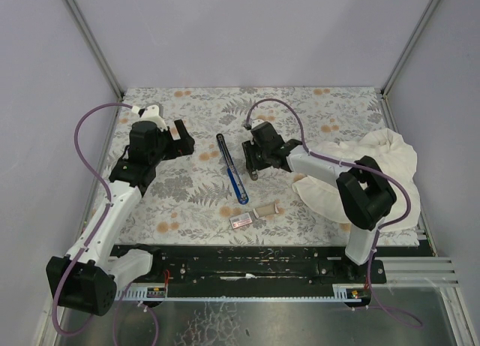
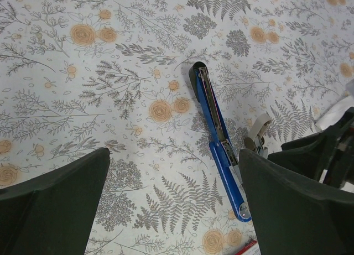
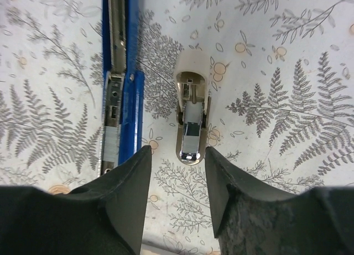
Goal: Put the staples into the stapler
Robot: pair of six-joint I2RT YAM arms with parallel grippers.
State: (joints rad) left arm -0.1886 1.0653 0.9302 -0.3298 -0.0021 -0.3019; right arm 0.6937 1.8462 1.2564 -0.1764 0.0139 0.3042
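Note:
The blue stapler (image 1: 237, 182) lies swung open flat on the flowered mat, its black half (image 1: 222, 146) pointing away. In the right wrist view its blue channel (image 3: 120, 72) holds a silvery strip. The staples box (image 1: 241, 221), white with a pink label, and the grey-tan tray (image 1: 265, 209) rest near the front edge; one red corner of the box (image 2: 250, 247) shows in the left wrist view. My right gripper (image 3: 177, 152) is open just right of the stapler, nothing between its fingers. My left gripper (image 2: 172, 155) is wide open to the stapler's left (image 2: 218, 139).
A small cream-and-metal piece (image 3: 191, 116) lies on the mat just beyond my right fingertips, beside the stapler. A big white cloth (image 1: 371, 169) is heaped at the right edge under the right arm. Metal frame posts stand at the back corners.

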